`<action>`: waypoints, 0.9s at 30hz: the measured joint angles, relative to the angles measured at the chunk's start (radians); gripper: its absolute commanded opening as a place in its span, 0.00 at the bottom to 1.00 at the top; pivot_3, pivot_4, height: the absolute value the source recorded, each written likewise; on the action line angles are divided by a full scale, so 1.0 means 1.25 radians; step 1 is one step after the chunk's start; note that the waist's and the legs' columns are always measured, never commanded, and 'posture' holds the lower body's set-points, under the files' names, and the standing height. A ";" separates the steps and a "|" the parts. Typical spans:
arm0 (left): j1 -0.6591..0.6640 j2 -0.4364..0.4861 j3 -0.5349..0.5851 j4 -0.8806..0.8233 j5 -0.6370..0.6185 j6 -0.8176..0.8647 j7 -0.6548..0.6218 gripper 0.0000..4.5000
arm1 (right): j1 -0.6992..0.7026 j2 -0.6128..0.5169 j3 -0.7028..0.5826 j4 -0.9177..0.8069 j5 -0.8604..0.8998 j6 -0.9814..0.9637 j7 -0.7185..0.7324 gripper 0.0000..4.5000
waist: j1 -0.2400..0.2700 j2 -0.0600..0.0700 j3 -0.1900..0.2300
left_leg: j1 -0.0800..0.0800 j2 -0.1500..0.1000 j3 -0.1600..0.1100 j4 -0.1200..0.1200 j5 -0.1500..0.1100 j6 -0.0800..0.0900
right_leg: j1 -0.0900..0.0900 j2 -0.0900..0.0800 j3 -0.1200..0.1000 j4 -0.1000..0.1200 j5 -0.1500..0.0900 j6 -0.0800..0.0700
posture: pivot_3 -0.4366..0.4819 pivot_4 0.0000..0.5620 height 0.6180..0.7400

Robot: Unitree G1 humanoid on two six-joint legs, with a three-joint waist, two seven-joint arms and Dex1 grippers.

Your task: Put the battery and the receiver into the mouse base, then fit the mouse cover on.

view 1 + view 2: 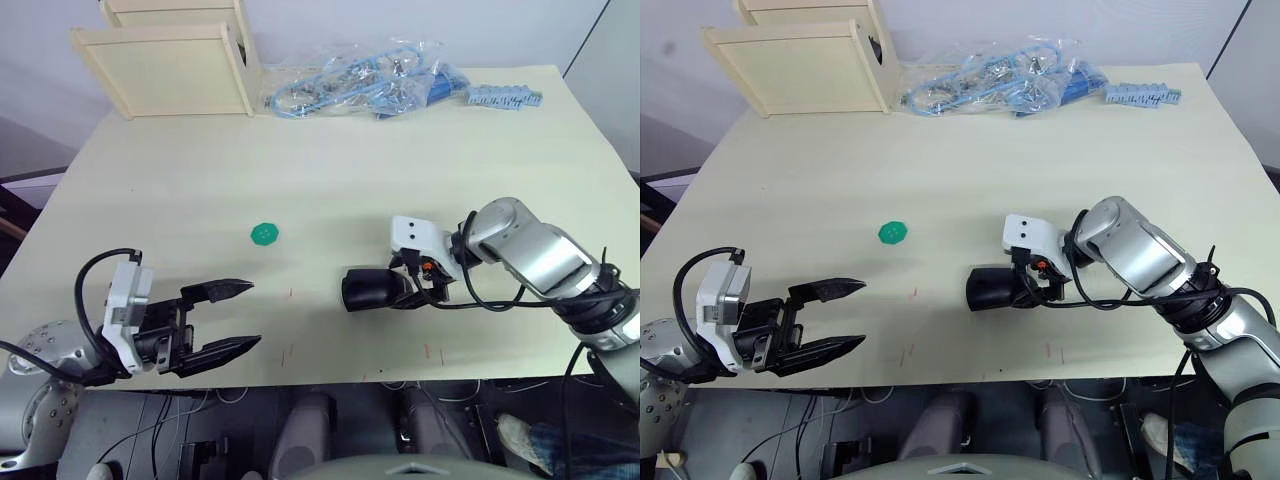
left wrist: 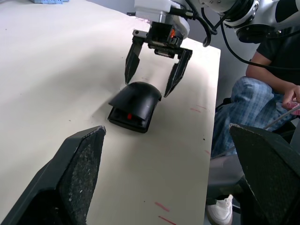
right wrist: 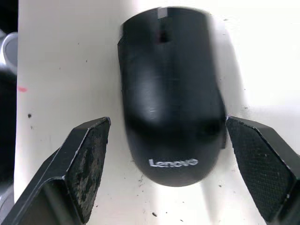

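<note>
On the table point(image 1: 330, 170), the cover point(image 3: 171, 93) sits on the base point(image 2: 131, 121), seemingly not fully seated. The right gripper point(image 2: 153, 80) straddles its rear, open, holding nothing. The left gripper point(image 1: 228, 318) hangs open and empty, well apart.

Both head cameras are looking down and forward over the pale cream tabletop point(image 1: 330, 180) from above its near edge, taking in the whole surface out to the light wooden crates point(image 1: 170, 60) at the far side; the two are sharing pretty much the same scene, just offset sideways. The left wrist camera is sitting low near the table, peeking between its own black fingers point(image 2: 75, 173) across at the smooth glossy black mouse cover point(image 2: 137, 98) and the right gripper point(image 2: 152, 86) beyond it. The right wrist camera is staring straight down on that same cover point(image 3: 171, 93) from really close, its fingers on either side.
</note>
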 measured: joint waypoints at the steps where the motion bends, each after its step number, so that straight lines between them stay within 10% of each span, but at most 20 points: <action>1: 0.000 0.000 0.000 0.000 0.000 0.000 0.000 1.00 | 0.010 0.000 -0.012 -0.007 0.005 0.001 -0.009 0.91 | 0.000 0.000 0.000 | 0.000 0.000 0.000 0.000 0.000 0.000 | 0.000 0.000 0.000 0.000 0.000 0.000 | 0.48 0.27 1.00; 27: -0.006 0.000 -0.001 0.000 0.000 0.001 0.002 1.00 | 0.098 -0.019 -0.047 -0.066 0.032 -0.074 -0.083 0.91 | 0.000 0.000 0.000 | 0.000 0.000 0.000 0.000 0.000 0.000 | 0.000 0.000 0.000 0.000 0.000 0.000 | 0.48 0.27 1.00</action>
